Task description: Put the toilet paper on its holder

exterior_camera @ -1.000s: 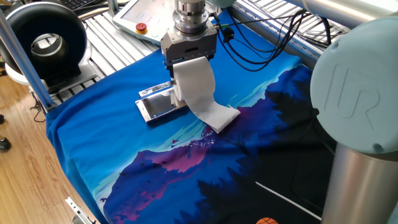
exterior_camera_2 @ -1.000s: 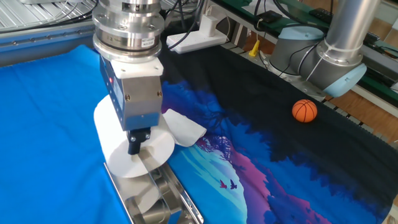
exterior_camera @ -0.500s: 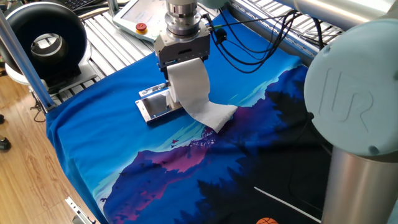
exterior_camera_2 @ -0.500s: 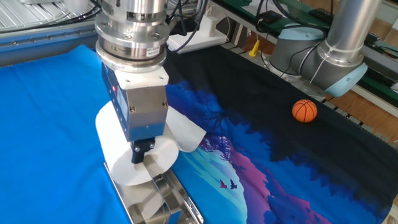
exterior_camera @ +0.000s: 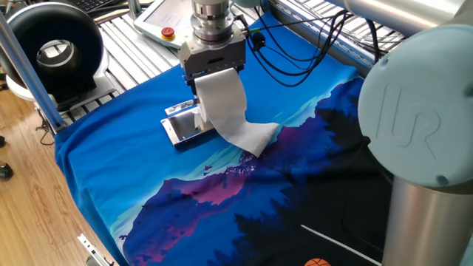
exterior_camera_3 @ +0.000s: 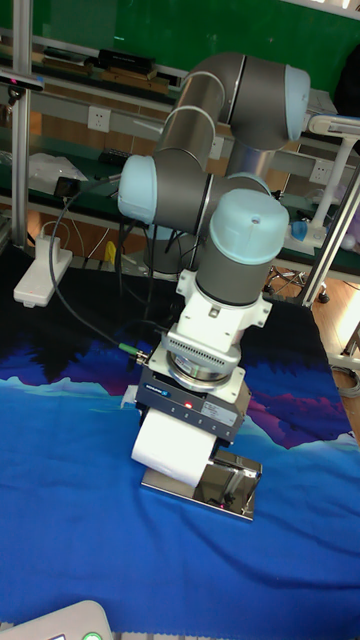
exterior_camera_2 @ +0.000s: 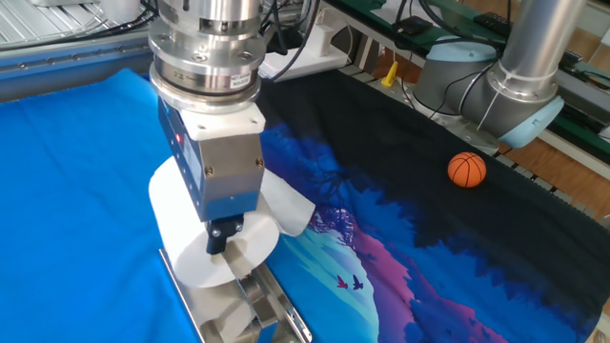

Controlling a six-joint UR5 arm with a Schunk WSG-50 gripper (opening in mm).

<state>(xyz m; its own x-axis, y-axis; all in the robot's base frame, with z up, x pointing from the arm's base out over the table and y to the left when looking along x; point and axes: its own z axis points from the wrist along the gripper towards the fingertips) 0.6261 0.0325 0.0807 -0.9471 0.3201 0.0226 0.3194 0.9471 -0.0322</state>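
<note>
one fixed view: tool point(exterior_camera: 216, 77), gripping the toilet paper point(exterior_camera: 220, 103), is shifting toward the holder point(exterior_camera: 185, 123), carrying the roll closer over it for seating.

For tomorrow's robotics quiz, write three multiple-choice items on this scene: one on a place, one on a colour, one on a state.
1. Where is the basketball?
A. on the dark part of the cloth
B. on the holder
C. inside the roll

2. What colour is the toilet paper?
A. pink
B. white
C. green

3. What is the hand doing?
A. hanging open, empty
B. shut on the toilet paper
C. gripping the basketball

Answers:
1 A: it sits on black cloth, far from the holder.
2 B: roll and trailing sheet are white.
3 B: the fingers clamp the roll over the holder.
</note>
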